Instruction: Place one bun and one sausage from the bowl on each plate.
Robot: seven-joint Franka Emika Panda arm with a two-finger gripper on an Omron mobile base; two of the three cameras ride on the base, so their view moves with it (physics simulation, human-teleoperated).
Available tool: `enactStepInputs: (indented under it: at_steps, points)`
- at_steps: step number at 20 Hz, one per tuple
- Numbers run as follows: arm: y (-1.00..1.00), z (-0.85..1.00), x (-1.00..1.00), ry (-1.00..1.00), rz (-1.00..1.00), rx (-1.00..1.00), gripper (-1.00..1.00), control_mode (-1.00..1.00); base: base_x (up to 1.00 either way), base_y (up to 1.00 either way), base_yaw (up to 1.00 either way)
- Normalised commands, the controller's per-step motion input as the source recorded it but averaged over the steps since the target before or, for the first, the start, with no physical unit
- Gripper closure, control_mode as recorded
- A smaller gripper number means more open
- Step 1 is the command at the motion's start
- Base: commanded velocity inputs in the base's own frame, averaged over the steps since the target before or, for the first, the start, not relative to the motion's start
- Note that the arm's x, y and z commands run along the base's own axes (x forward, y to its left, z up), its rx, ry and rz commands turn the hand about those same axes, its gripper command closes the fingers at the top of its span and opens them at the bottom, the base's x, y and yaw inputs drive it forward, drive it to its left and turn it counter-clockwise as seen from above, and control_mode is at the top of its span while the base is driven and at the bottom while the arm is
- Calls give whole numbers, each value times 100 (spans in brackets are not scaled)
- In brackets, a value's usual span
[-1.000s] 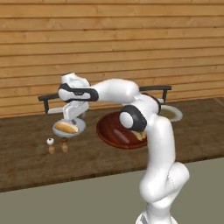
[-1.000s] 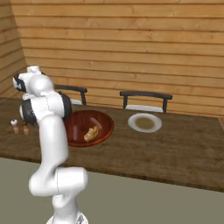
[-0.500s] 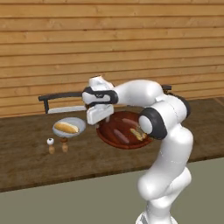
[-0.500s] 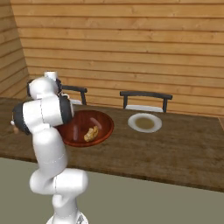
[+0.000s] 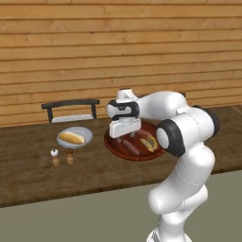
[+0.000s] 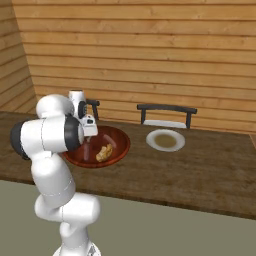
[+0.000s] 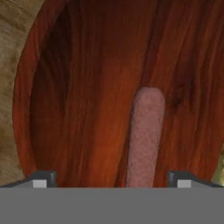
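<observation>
**Operator:** List the containers and their contents, placed from the gripper.

**Clerk:** Item one, the gripper (image 7: 112, 178). You see its two fingertips (image 7: 43, 178) spread wide, nothing between them, poised over the bowl. In the left base view the gripper (image 5: 125, 135) hangs just above the bowl's near-left part.

Item two, the bowl (image 5: 113, 144), dark reddish-brown wood, directly beneath the gripper on the desk (image 5: 28, 175). Contents you can check: one sausage (image 7: 145, 135) lying lengthwise just ahead of the gripper, roughly between the fingertip lines and nearer the right-hand one in the hand view; the same sausage (image 5: 131, 147) shows below the gripper in the left base view. One bun (image 5: 149, 142) lies in the bowl beyond the gripper, toward the arm's right side; in the right base view that bun (image 6: 104, 152) sits near the middle of the bowl (image 6: 117, 152).

Item three, a grey plate (image 5: 87, 133), well apart from the gripper to its left. Contents: one bun (image 5: 71, 138).

Item four, a second plate (image 6: 165, 140), well apart to the gripper's right, before a chair (image 6: 166, 111). I cannot tell that it holds anything.

Item five, two small shakers (image 5: 62, 157), on the desk near the left plate.
</observation>
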Motion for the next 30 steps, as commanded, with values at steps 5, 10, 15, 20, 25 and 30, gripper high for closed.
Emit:
enactStepInputs:
  at_steps: [5, 10, 15, 20, 25, 30]
  points:
    - [-24, -27, 3, 0, -7, 0, -100, -100, 0, 0, 0]
    - [-25, -30, 0, 0, 0, 0, -100, -100, 0, 0, 0]
    - [0, -34, 0, 0, 0, 0, -100, -100, 0, 0, 0]
    - [0, -12, 0, 0, 0, 0, -100, -100, 0, 0, 0]
    - [0, 0, 0, 0, 0, 0, 100, -100, 0, 0, 0]
    - [0, 16, -4, 0, 0, 0, 100, -100, 0, 0, 0]
